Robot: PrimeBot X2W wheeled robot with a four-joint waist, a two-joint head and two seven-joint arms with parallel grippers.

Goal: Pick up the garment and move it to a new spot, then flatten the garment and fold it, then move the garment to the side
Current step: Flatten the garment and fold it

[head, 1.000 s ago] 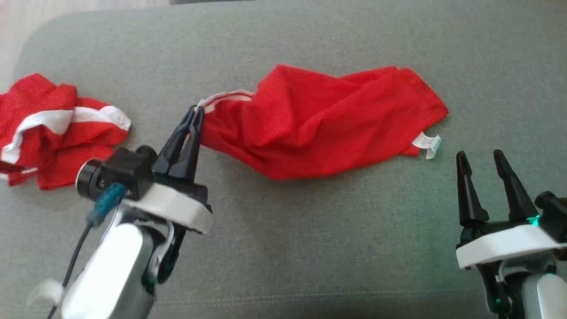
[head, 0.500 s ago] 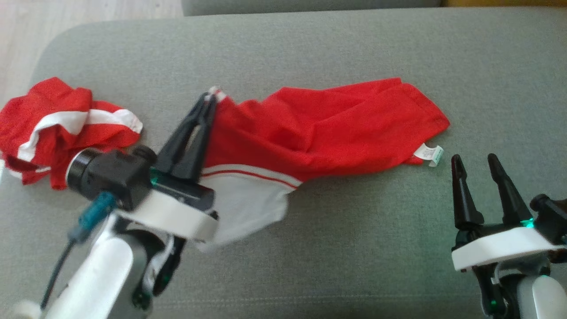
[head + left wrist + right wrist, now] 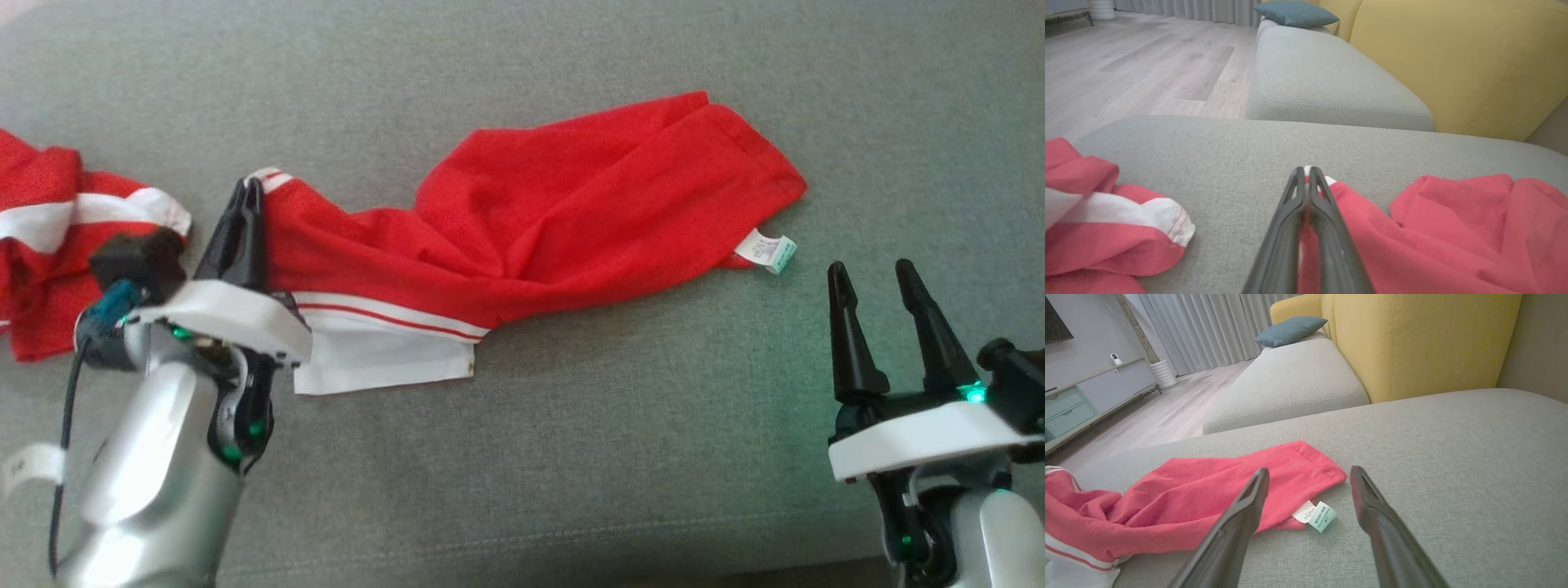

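Left hand [image 3: 247,189] is pinched shut on the garment's [image 3: 571,204] white-striped corner, and the red cloth trails off to its right across the sofa [image 3: 571,474], bunched and twisted. Right hand [image 3: 868,269] hovers empty, fingers spread, with the label [image 3: 763,250] just beyond its tips. That's a thin corner grip, so a hard tug could slip it free. Another red piece [image 3: 49,220] lies just left of the left hand, and a sideways drag could snag it.
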